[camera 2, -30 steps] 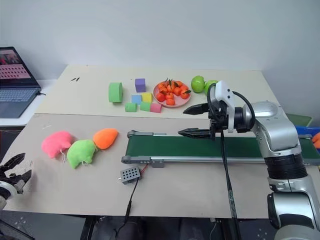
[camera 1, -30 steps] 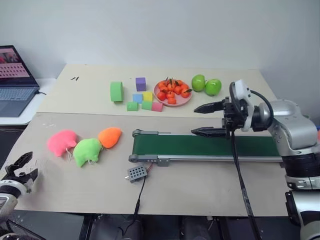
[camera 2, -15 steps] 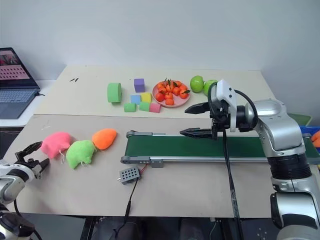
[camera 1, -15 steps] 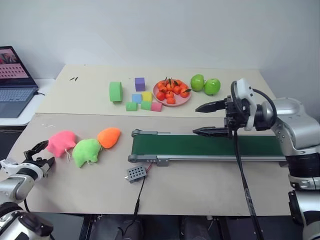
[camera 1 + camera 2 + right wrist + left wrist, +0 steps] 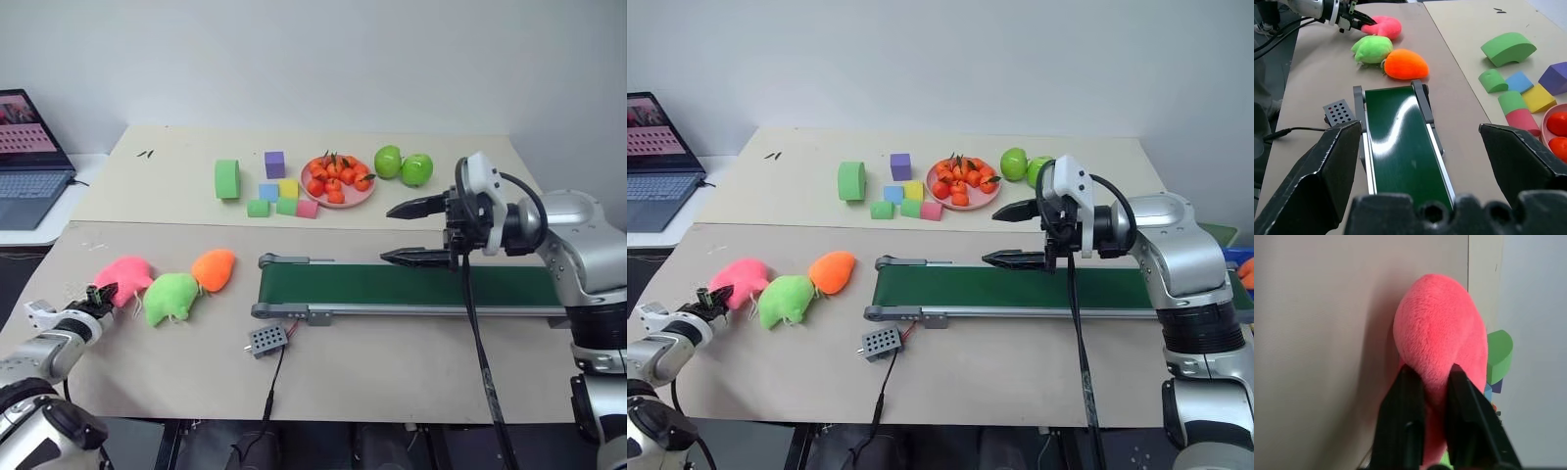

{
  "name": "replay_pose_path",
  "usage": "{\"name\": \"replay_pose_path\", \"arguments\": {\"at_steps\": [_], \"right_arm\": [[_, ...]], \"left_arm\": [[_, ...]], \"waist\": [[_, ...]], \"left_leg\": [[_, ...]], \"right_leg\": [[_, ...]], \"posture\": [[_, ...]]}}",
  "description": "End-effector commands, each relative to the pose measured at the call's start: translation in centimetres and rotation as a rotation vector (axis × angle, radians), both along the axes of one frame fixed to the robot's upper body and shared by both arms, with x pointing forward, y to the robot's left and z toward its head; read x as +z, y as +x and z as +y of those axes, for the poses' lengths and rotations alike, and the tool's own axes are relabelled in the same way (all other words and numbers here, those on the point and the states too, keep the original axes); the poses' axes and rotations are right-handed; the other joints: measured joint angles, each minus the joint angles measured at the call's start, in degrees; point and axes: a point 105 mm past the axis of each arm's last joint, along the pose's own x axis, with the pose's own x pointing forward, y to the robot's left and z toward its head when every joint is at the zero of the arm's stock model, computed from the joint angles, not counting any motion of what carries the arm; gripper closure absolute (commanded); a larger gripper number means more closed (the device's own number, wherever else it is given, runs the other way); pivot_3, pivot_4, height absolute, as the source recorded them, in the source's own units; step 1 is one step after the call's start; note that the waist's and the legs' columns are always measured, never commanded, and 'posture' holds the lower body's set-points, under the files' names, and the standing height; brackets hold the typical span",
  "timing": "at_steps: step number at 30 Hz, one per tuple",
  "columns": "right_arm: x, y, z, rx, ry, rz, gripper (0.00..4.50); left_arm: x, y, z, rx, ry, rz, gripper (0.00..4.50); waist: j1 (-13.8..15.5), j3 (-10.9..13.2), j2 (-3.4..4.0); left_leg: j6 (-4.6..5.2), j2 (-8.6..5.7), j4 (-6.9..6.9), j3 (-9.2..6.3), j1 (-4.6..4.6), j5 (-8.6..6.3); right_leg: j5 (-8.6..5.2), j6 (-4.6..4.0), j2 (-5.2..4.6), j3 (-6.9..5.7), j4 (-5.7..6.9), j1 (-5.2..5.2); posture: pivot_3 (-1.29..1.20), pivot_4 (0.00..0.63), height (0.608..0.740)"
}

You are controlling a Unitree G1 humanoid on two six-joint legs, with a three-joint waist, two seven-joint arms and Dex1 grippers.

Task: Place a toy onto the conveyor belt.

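- My left pincer (image 5: pixel 1429 382) is clamped on the pink toy's (image 5: pixel 1442 338) near edge.
- My right pincer (image 5: pixel 416 233) hangs spread apart above the conveyor belt (image 5: pixel 392 285).

The left end effector (image 5: pixel 101 291) has moved in across the bench to the pink toy (image 5: pixel 124 275) and pinched shut on its near edge

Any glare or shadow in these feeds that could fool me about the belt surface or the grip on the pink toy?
Right wrist view: a wavy white glare streak runs along the conveyor belt; it is reflection, not an object. Left wrist view: the toy casts a soft shadow on the table beside it, and the left gripper fingers pinch its fur, shown clearly. Left eye view: even light, no glare on the belt.
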Motion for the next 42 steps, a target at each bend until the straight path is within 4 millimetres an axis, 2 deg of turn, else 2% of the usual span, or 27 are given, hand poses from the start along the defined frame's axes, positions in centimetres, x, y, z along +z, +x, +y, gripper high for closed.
{"name": "replay_pose_path", "arguments": {"at_steps": [1,3,6,8,12,14,15,16,17,19,20,22,25,27,30,31,33,36,37,42], "right_arm": [[1.5,-0.3,-0.4,-0.007,0.010,-0.059,0.00],[1.5,-0.3,-0.4,-0.007,0.010,-0.059,0.00],[1.4,-0.3,-0.5,-0.008,0.008,-0.057,0.00],[1.3,-0.3,-0.5,-0.008,0.006,-0.056,0.00],[1.2,-0.2,-0.5,-0.008,0.004,-0.054,0.00],[1.2,-0.2,-0.4,-0.006,0.005,-0.053,0.00],[1.2,-0.2,-0.4,-0.005,0.005,-0.052,0.00],[1.2,-0.1,-0.3,-0.004,0.005,-0.052,0.00],[1.2,-0.1,-0.3,-0.003,0.005,-0.052,0.00],[1.2,0.0,-0.2,-0.002,0.006,-0.052,0.00],[1.2,0.0,-0.2,-0.002,0.008,-0.052,0.00],[1.1,-0.1,-0.1,-0.002,0.010,-0.053,0.00],[1.0,-0.1,-0.2,-0.010,0.013,-0.054,0.00],[1.0,-0.1,-0.4,-0.021,0.017,-0.055,0.00],[0.9,-0.1,-0.6,-0.031,0.020,-0.056,0.00],[0.8,-0.1,-0.6,-0.036,0.022,-0.057,0.00],[0.8,-0.2,-0.8,-0.045,0.024,-0.058,0.00],[0.7,-0.2,-1.0,-0.058,0.024,-0.061,0.00],[0.7,-0.2,-1.1,-0.061,0.024,-0.062,0.00],[0.6,-0.4,-1.3,-0.077,0.028,-0.063,0.00]], "left_arm": [[2.5,0.5,0.9,0.022,0.054,-0.113,4.48],[4.2,0.7,1.2,0.018,0.113,-0.174,4.48],[7.5,1.1,0.6,-0.042,0.174,-0.288,4.48],[11.1,1.3,-0.1,-0.066,0.226,-0.402,4.48],[16.1,1.4,-1.9,-0.090,0.371,-0.544,4.48],[19.3,1.9,-4.2,-0.140,0.510,-0.626,4.48],[20.8,2.4,-6.1,-0.197,0.577,-0.655,4.48],[21.7,2.7,-7.4,-0.236,0.618,-0.672,4.48],[22.0,3.5,-10.0,-0.348,0.773,-0.621,4.48],[21.7,4.2,-12.9,-0.477,0.972,-0.556,4.48],[23.0,4.4,-15.3,-0.539,1.069,-0.607,4.48],[24.7,4.3,-18.3,-0.599,1.200,-0.687,4.48],[24.6,4.3,-21.8,-0.706,1.613,-0.725,4.48],[23.3,3.7,-24.7,-0.810,1.870,-0.815,4.48],[21.2,2.6,-26.9,-0.936,2.124,-0.948,4.48],[21.0,2.7,-27.1,-0.916,2.192,-0.991,4.48],[19.6,2.7,-27.0,-0.887,2.477,-1.069,4.48],[17.2,3.0,-26.1,-0.803,2.798,-1.129,4.48],[16.5,3.0,-25.8,0.743,-2.798,1.136,4.48],[13.1,2.3,-25.0,0.627,-2.741,1.192,4.48]], "waist": [[-0.01,0.00,0.00],[-0.05,0.01,-0.02],[-0.06,0.03,-0.05],[-0.04,0.07,-0.12],[-0.01,0.07,-0.14],[-0.04,0.07,-0.14],[-0.04,0.07,-0.15],[0.16,0.10,-0.19],[0.29,0.10,-0.19],[0.26,0.09,-0.18],[0.15,0.09,-0.15],[0.06,0.12,-0.17],[-0.30,0.12,-0.17],[-0.77,0.12,-0.12],[-0.78,0.14,-0.08],[-0.76,0.14,-0.08],[-0.61,0.15,-0.09],[-0.42,0.16,-0.07],[-0.37,0.15,-0.05],[0.02,0.15,-0.03]], "left_leg": [[0.00,0.00,0.00,0.00,0.00,0.00],[0.00,0.00,0.00,0.00,-0.01,0.00],[0.00,0.01,0.00,-0.01,-0.05,0.00],[0.00,0.01,0.00,-0.02,-0.08,0.00],[-0.03,0.02,0.01,-0.08,-0.12,-0.01],[-0.08,0.02,0.01,-0.07,-0.11,-0.01],[-0.09,0.02,0.00,-0.06,-0.11,-0.01],[-0.10,0.02,0.01,-0.05,-0.12,0.00],[-0.14,0.01,0.03,-0.08,-0.15,0.02],[-0.13,0.00,0.06,-0.08,-0.17,0.02],[-0.13,-0.03,0.04,-0.06,-0.15,0.01],[-0.11,-0.05,0.01,0.00,-0.13,0.00],[-0.17,-0.05,0.03,-0.05,-0.26,0.04],[-0.41,-0.05,-0.05,0.09,-0.25,0.18],[-0.36,-0.05,-0.09,0.12,-0.27,0.15],[-0.36,-0.04,-0.08,0.12,-0.29,0.15],[0.00,-0.03,-0.05,0.12,-0.32,-0.05],[0.03,-0.03,-0.02,0.13,-0.44,-0.05],[0.03,-0.03,-0.01,0.15,-0.45,-0.05],[0.07,-0.03,0.05,0.13,-0.64,-0.07]], "right_leg": [[0.00,0.00,0.00,0.00,0.00,0.00],[0.00,0.00,0.00,-0.01,0.01,-0.01],[0.00,0.00,0.00,-0.02,0.01,-0.01],[0.00,0.00,0.00,-0.02,0.01,-0.02],[0.00,0.00,-0.01,-0.01,0.00,-0.02],[0.00,0.00,-0.01,0.00,-0.01,-0.02],[0.00,0.00,-0.01,0.00,-0.01,-0.02],[0.00,0.00,-0.01,0.00,-0.02,-0.02],[0.01,0.00,-0.01,-0.04,-0.03,0.00],[0.01,-0.01,-0.01,-0.04,-0.03,0.02],[0.01,0.00,-0.01,-0.01,-0.01,0.06],[0.01,0.00,-0.01,0.06,-0.01,0.04],[0.01,0.00,-0.01,-0.02,-0.05,-0.03],[0.01,0.00,0.00,0.08,-0.10,-0.09],[0.01,0.00,0.00,0.10,-0.16,-0.10],[0.01,0.00,0.00,0.10,-0.17,-0.11],[0.00,0.00,0.01,0.08,-0.17,-0.12],[0.01,0.00,0.01,0.08,-0.12,-0.27],[0.01,0.00,0.01,0.10,-0.14,-0.30],[0.01,0.01,0.01,0.07,-0.07,-0.46]], "posture": [[0.00,0.150,0.738],[0.00,0.150,0.738],[0.00,0.150,0.738],[0.00,0.150,0.738],[0.00,0.150,0.738],[0.00,0.150,0.738],[0.00,0.150,0.738],[0.00,0.150,0.738],[0.00,0.150,0.738],[0.00,0.150,0.738],[0.00,0.150,0.738],[0.00,0.150,0.738],[0.00,0.150,0.738],[0.00,0.150,0.738],[0.00,0.150,0.738],[0.00,0.150,0.738],[0.00,0.150,0.738],[0.00,0.150,0.738],[0.00,0.150,0.738],[0.00,0.150,0.738]]}}
